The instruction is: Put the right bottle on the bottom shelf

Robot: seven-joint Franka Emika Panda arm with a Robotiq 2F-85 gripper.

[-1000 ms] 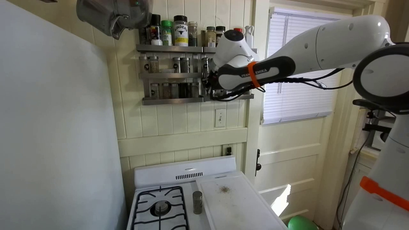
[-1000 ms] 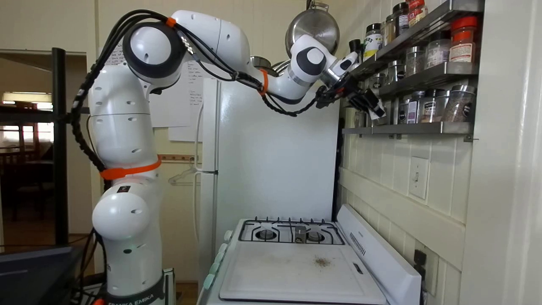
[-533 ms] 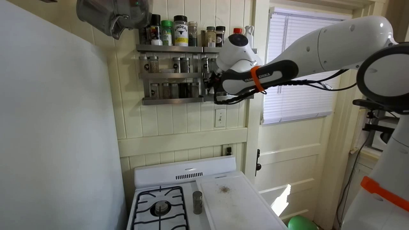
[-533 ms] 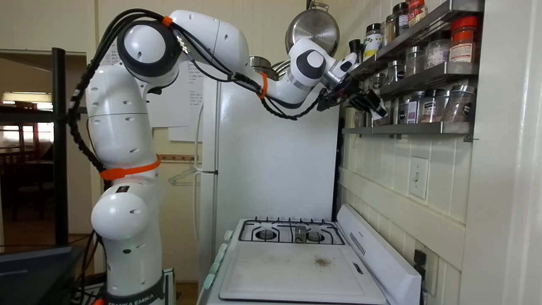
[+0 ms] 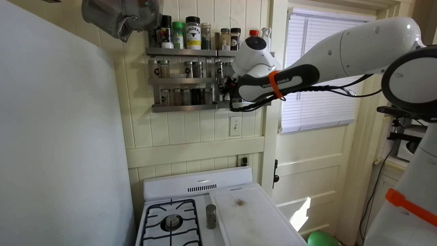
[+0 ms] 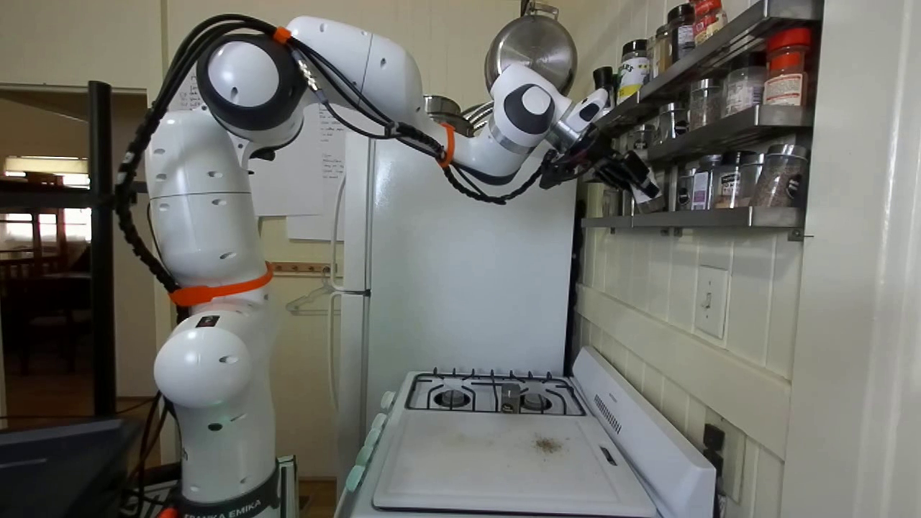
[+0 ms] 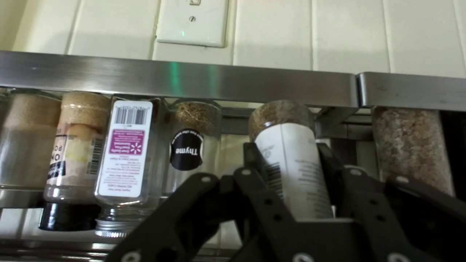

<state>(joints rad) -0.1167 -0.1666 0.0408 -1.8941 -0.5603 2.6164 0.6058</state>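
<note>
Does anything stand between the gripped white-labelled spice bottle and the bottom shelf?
Only the steel front rail of the bottom shelf might: in the wrist view it borders the base of the white-labelled spice bottle; I cannot tell which side the base is on. The thyme jar stands apart.

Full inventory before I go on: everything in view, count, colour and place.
white-labelled bottle: 1, white and brown, at the bottom shelf
bottom shelf: 2 sections, grey metal, lowest tier
other spice bottles: many, mixed colours, on all tiers
stove: 1, white, below the shelf
stove cover: 1, white, on the stove
spill: 1, brown, on the cover
spice jar: 1, grey, beside the cover
grate: 1, black, on the stove
refrigerator: 1, white, beside the stove
pan: at least 1, silver, hung high
light switch: 1, white, below the shelf
door: 1, cream, near the stove
blind: 1, white, on the door
robot arm: 1, white, at the shelf
fingers: 2, black, closed on the bottle
</note>
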